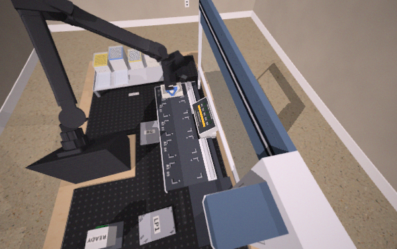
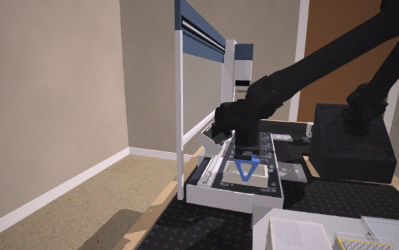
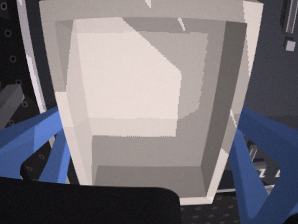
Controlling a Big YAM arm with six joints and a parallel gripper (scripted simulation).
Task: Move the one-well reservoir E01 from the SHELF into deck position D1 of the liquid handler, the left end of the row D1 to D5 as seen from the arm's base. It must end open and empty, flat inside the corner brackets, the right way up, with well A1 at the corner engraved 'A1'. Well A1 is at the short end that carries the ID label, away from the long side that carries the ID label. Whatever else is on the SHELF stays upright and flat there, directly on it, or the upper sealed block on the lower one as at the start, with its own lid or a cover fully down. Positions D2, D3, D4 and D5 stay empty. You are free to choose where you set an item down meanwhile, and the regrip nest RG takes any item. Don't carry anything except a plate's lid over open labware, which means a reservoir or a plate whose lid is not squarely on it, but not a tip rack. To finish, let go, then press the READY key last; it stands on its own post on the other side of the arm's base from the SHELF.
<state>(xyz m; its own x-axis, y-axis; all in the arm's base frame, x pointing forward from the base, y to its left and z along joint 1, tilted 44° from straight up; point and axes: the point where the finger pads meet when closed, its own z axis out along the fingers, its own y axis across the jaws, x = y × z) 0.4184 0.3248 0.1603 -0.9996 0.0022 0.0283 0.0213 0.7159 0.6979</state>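
The one-well reservoir E01 [image 1: 172, 91] is a white open tray, empty inside. It sits low at the deck end nearest the shelf, at position D1, also seen in the exterior view [image 2: 245, 173]. My gripper [image 2: 246, 170] with blue fingers is shut on its two long sides from above. In the wrist view the reservoir [image 3: 149, 92] fills the frame, with a blue finger on each side [image 3: 40, 139]. I cannot tell whether its base touches the deck. Its ID labels are hidden.
The shelf [image 1: 124, 67] holds several racks and blocks at the back left. The other deck positions [image 1: 180, 139] show bare corner brackets. The handler's head [image 1: 205, 117] and blue gantry [image 1: 238, 83] stand right of the deck. The READY key [image 1: 99, 236] is front left, beside pad LP1 [image 1: 156, 225].
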